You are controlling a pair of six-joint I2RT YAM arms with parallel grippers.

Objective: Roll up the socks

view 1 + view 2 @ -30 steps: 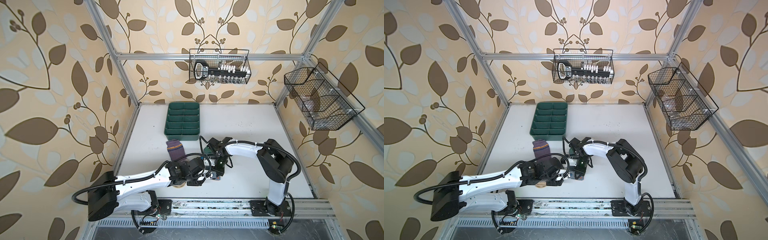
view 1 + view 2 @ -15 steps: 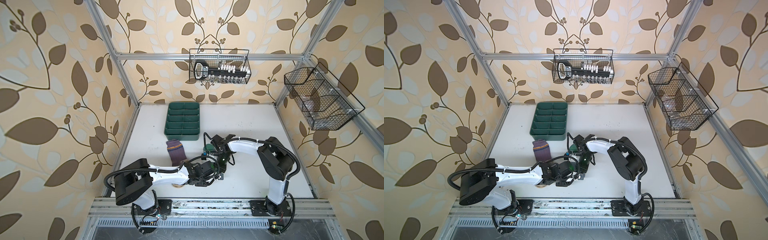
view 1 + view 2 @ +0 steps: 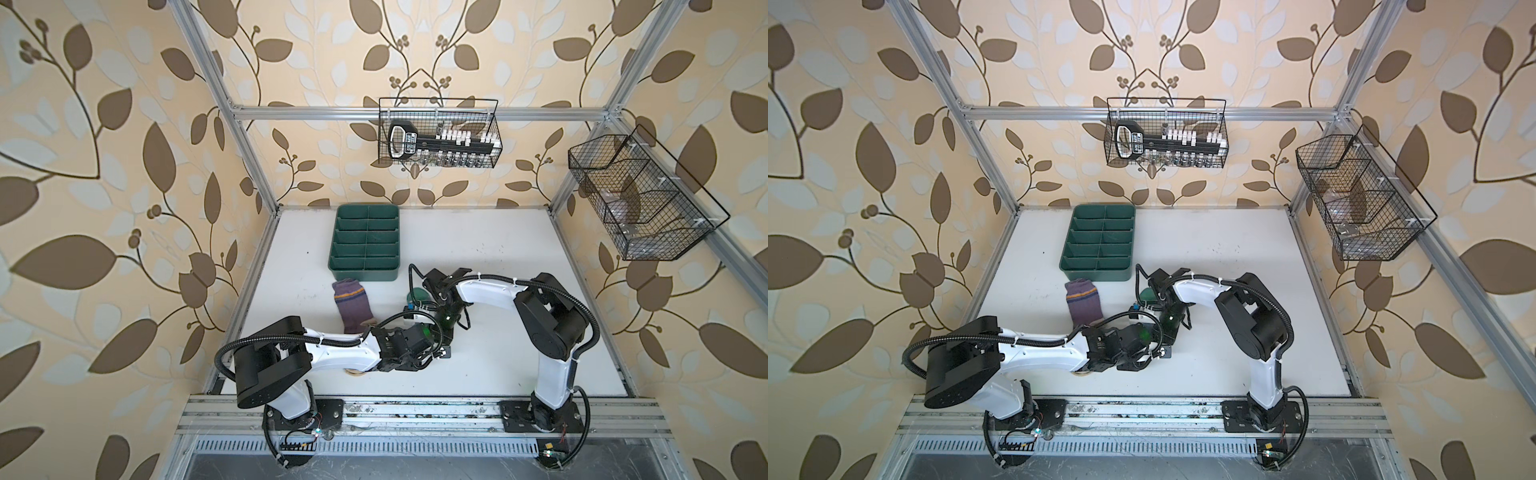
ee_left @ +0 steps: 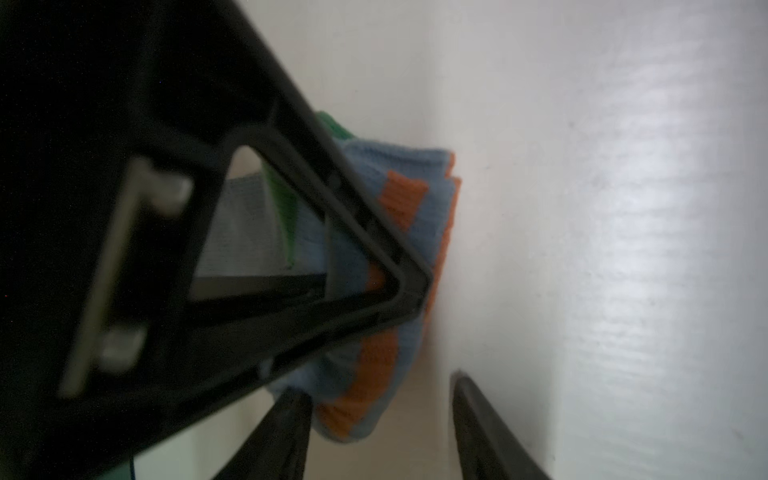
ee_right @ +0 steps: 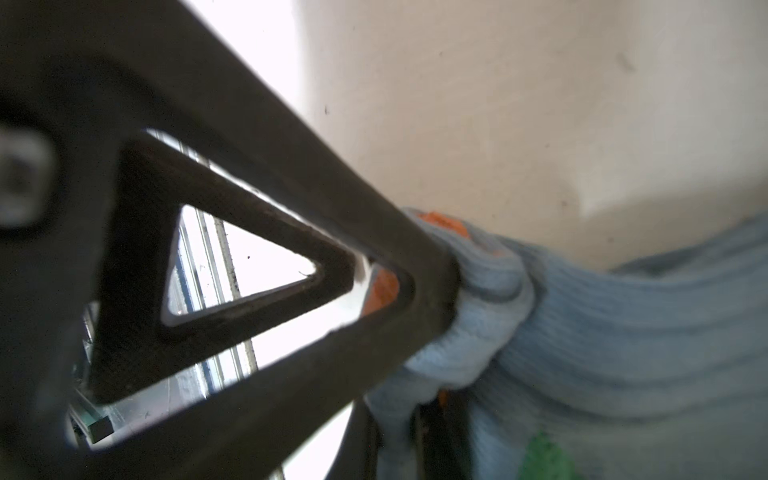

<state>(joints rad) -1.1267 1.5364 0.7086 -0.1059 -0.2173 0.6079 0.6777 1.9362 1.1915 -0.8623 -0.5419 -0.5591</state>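
Your right tool (image 5: 440,291) clamps the grey-blue sock (image 4: 434,220), likely anchoring the roll; your left tool (image 4: 378,386) stands parted, sock end between its jaws, ready to grip.

White-shelled arms (image 3: 340,354), black joints (image 3: 548,328), black ribbed cables (image 3: 559,286)

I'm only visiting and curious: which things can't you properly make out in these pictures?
Grey-blue sock: in both top views the arms cover nearly all of it; in wrist views blurred black jaws block part.
Purple sock: toe end mostly hidden under the left arm in both top views.
Wall basket contents: too small.
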